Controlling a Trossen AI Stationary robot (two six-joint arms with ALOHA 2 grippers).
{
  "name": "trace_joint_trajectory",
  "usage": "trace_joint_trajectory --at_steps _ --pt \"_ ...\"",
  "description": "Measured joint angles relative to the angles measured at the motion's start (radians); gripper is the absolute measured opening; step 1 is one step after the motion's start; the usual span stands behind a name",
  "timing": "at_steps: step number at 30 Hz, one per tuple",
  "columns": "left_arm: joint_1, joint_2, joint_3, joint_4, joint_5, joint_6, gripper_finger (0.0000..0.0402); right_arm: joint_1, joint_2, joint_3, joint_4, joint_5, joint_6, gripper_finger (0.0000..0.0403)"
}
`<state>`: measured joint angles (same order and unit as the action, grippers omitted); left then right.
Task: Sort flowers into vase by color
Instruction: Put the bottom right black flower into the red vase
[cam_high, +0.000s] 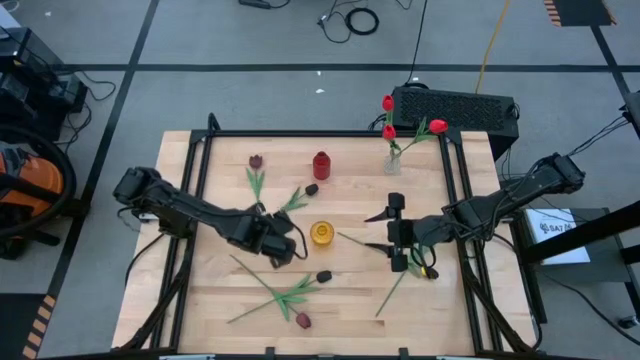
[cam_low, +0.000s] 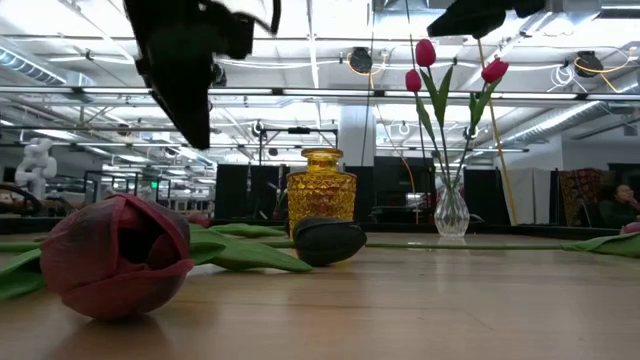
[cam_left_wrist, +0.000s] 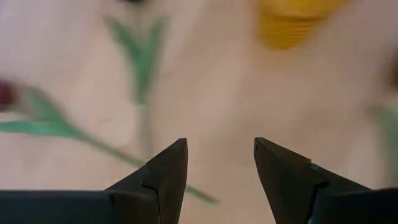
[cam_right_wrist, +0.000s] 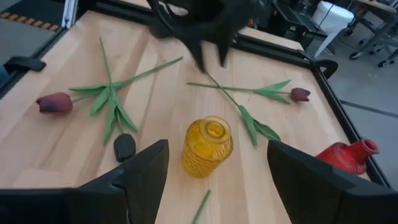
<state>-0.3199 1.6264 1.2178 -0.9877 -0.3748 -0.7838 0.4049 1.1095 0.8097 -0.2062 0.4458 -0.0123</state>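
Several artificial tulips lie flat on the wooden table: a maroon one (cam_high: 256, 161) at the far left, a near-black one (cam_high: 312, 189), another near-black one (cam_high: 324, 276) and a maroon one (cam_high: 302, 320) with crossed stems near the front. Three red tulips (cam_high: 388, 103) stand in the clear vase (cam_high: 393, 163). The yellow vase (cam_high: 321, 233) stands mid-table and the red vase (cam_high: 321, 165) behind it. My left gripper (cam_left_wrist: 221, 143) hovers open just left of the yellow vase. My right gripper (cam_right_wrist: 217, 146) is open to its right, over a thin green stem (cam_right_wrist: 202, 205).
A black box (cam_high: 455, 103) sits behind the table's far right corner. A black frame rail (cam_high: 300, 133) runs around the table's edges. A further stem (cam_high: 392, 292) lies at the front right, below my right arm. Bare wood (cam_high: 210, 280) shows at the near left.
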Motion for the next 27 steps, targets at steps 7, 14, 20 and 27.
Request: trace_joint_trajectory --at_steps 7,14,20,27 --pt "-0.107 0.000 0.037 0.241 0.104 0.131 0.0191 0.000 0.000 0.000 -0.027 -0.002 0.053 0.0265" --pt "-0.182 0.000 0.037 0.329 0.135 0.189 0.0191 0.000 0.000 0.000 -0.146 -0.003 0.159 0.0265" --pt "-0.251 0.011 -0.002 0.326 0.028 0.102 0.0191 0.000 0.000 0.000 -0.205 -0.003 0.234 0.0265" --pt "-0.357 0.064 -0.068 0.444 -0.023 0.022 0.0191 0.000 0.000 0.000 -0.205 -0.002 0.274 0.0265"
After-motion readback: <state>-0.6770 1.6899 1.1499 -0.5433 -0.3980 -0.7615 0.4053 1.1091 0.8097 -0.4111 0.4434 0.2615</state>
